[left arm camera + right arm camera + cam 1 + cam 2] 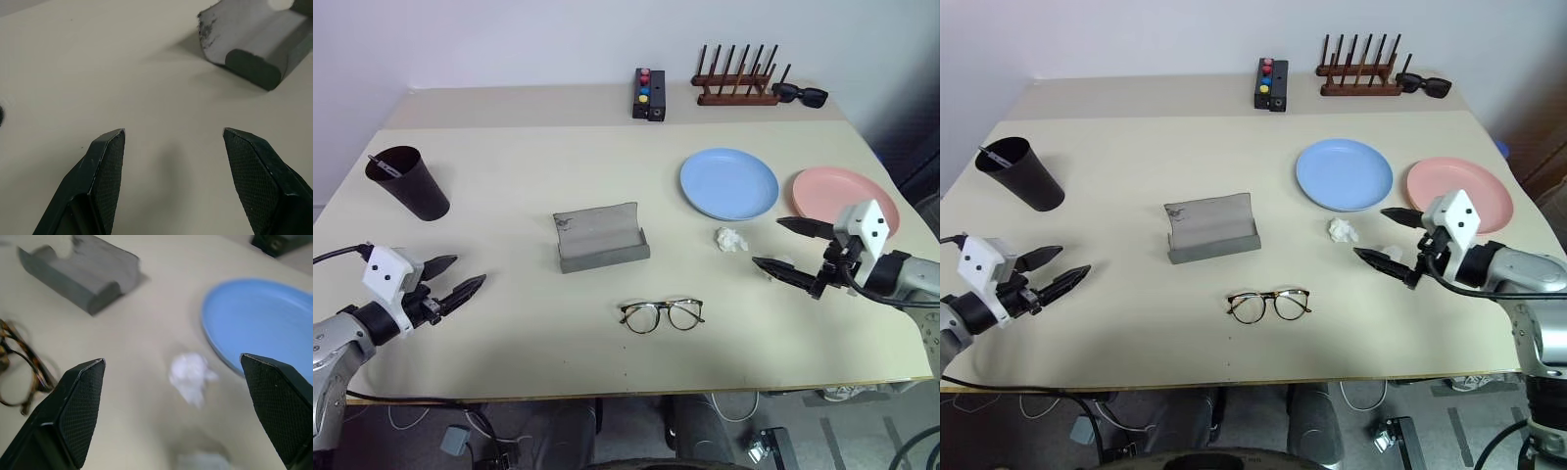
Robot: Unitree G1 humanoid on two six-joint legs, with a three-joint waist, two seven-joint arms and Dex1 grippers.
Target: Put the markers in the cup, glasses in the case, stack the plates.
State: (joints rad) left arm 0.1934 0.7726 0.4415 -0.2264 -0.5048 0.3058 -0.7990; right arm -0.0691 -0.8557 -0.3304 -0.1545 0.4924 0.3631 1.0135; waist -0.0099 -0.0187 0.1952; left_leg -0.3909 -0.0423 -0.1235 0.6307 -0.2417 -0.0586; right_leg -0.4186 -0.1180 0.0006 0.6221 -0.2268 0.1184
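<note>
The right gripper (785, 245) hangs with its two black fingers spread wide and nothing between them, low over the table's right side and aimed inward, which would suit a reach for either the glasses or the plates; the left gripper (453, 278) is likewise parted and empty near the table's front left; the glasses (662, 314) lie folded, lenses facing the front edge, just in front of the grey case (600, 238), which stands open with its lid up, ready to take them; the blue plate (729, 183) and the pink plate (847, 197) sit side by side to the right, not yet stacked; a crumpled white scrap (731, 239) lies between the blue plate and the right gripper; the dark cup (409, 182) stands at the left with a marker (385, 168) already leaning inside; at the far edge rest a black block with coloured dots (649, 94), a wooden rack (736, 83) and black sunglasses (800, 94), well apart from everything else.
</note>
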